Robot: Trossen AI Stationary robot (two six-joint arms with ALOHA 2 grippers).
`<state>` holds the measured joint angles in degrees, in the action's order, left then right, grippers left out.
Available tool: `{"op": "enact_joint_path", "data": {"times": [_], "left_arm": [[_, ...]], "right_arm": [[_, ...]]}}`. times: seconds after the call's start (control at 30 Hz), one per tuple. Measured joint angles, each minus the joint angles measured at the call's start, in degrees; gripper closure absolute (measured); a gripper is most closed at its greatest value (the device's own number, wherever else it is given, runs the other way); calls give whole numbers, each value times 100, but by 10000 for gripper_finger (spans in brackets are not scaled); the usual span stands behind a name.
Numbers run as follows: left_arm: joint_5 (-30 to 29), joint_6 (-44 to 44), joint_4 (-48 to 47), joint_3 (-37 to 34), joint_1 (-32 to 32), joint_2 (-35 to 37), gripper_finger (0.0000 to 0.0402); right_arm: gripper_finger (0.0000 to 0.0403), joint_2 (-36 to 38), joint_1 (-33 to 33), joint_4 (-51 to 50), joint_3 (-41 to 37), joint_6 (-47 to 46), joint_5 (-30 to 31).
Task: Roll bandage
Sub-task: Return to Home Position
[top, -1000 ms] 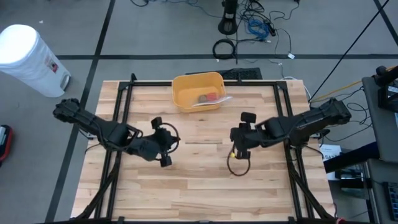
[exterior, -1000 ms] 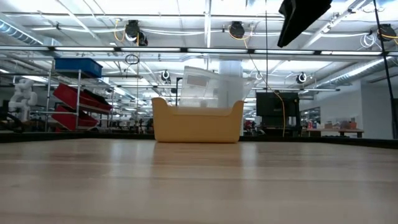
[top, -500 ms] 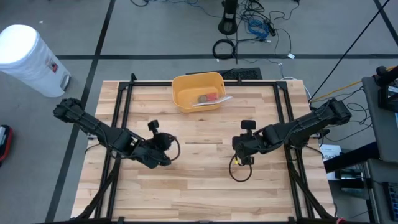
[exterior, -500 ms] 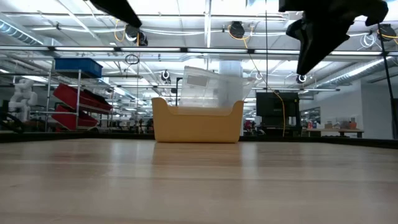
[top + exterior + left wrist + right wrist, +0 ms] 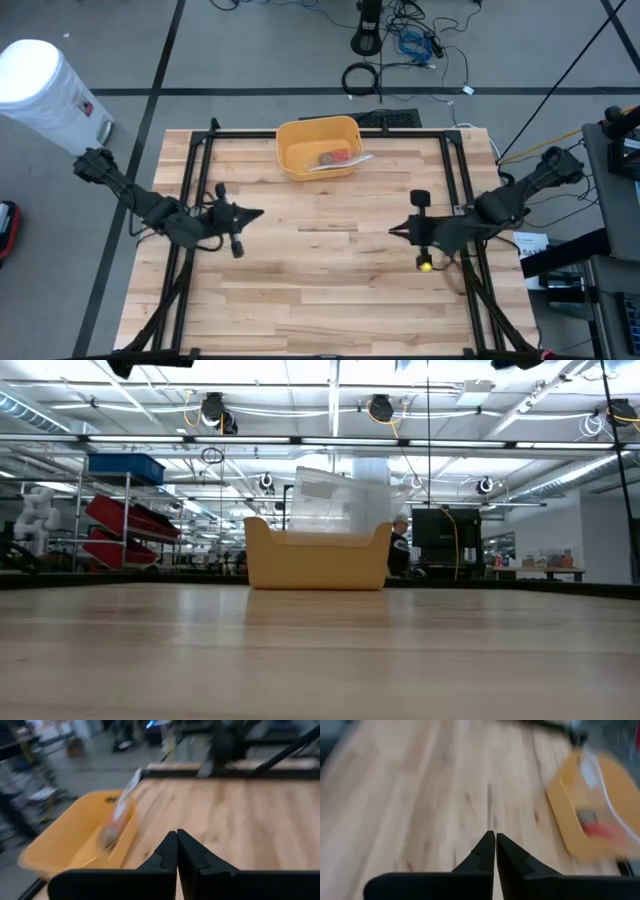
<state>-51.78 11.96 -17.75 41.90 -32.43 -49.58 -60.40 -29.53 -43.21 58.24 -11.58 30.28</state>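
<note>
Zip bag in the yellow bin (image 5: 318, 147), both arms out at the sides of the table (image 5: 320, 300).

The transparent zip bag (image 5: 338, 160) lies in the bin at the table's 12 o'clock edge; what looks like a red roll shows inside, though it is blurred. The left gripper (image 5: 256, 213) at 9 o'clock and the right gripper (image 5: 394, 231) at 3 o'clock point inward, fingers pressed together, holding nothing.

The high view looks straight down on the whole bench (image 5: 320, 290). The low view sits at bench-top height, facing level across to the yellow bin (image 5: 317, 560) and the room beyond. The wrist views look forward past the left pincer (image 5: 176, 837) and right pincer (image 5: 495, 840); all four share the bin.
</note>
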Motion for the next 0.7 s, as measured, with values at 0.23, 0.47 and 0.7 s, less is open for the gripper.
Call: {"op": "enact_joint_path", "data": {"times": [0.23, 0.47, 0.7], "left_arm": [[707, -1287, 2179, -1215, 100, 793, 399], [993, -1488, 2423, -1722, 382, 1160, 400], [1646, -1835, 3632, -2560, 843, 1180, 400]], "right_arm": [[402, 1299, -186, 2186, -1806, 568, -148], [403, 2112, -156, 3373, -2981, 656, -479], [403, 2610, 11, 3682, -3492, 824, -491]]}}
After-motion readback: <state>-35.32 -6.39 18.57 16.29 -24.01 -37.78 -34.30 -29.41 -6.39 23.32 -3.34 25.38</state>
